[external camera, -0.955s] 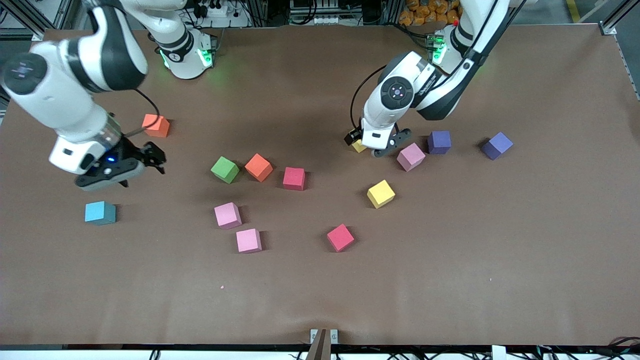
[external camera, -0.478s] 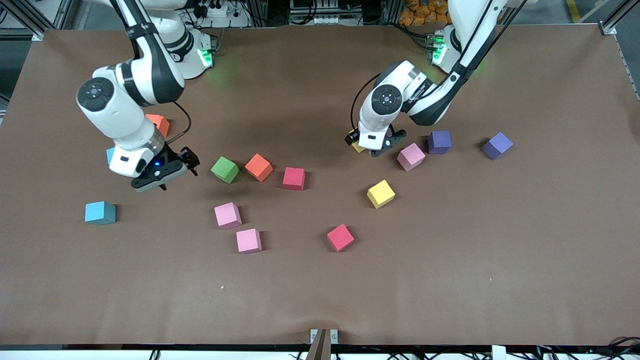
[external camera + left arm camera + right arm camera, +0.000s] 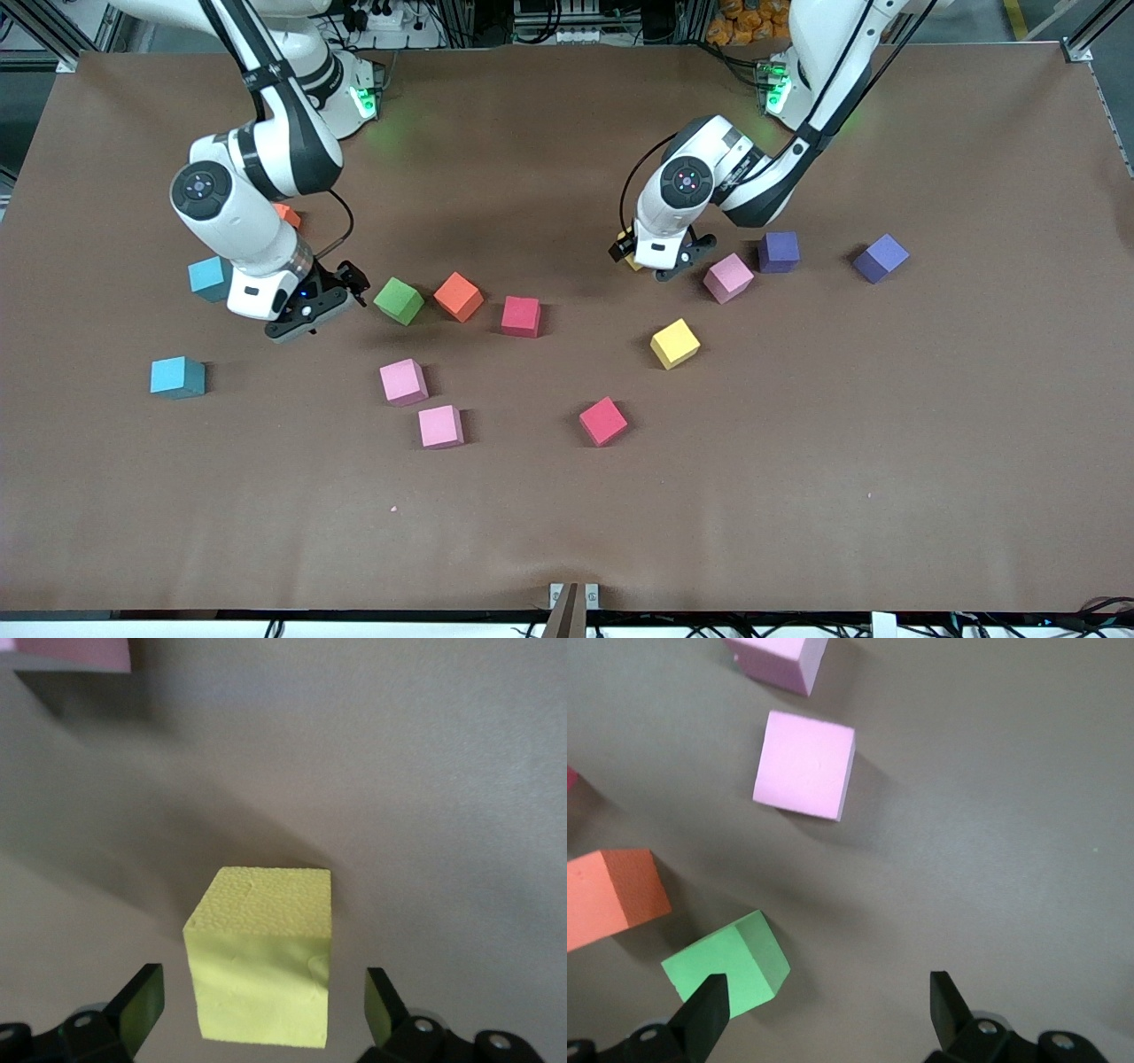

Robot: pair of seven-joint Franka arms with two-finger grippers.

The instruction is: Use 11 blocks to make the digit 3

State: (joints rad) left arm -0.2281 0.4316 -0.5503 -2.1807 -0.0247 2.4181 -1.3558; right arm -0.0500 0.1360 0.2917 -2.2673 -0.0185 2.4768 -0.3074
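Note:
The blocks lie scattered and apart on the table; no digit 3 is in view. My left gripper (image 3: 656, 259) hangs open low over a yellow block (image 3: 631, 262), which sits between its fingers (image 3: 261, 952). A pink block (image 3: 728, 277), two purple blocks (image 3: 779, 252) (image 3: 881, 258) and a second yellow block (image 3: 675, 343) lie nearby. My right gripper (image 3: 321, 306) is open just beside the green block (image 3: 398, 300), which lies by one finger (image 3: 731, 966). An orange block (image 3: 458, 296), a red block (image 3: 521, 316), two pink blocks (image 3: 403, 382) (image 3: 440, 426) and another red block (image 3: 603, 421) lie around.
Two light-blue cubes (image 3: 210, 278) (image 3: 177, 377) sit toward the right arm's end of the table. Another orange cube (image 3: 285, 213) is partly hidden by the right arm. The brown table (image 3: 797, 496) runs wide and bare nearer the front camera.
My right arm has swung in from its end of the table toward the green block, uncovering a light-blue cube. My left gripper has settled a little lower over the yellow block.

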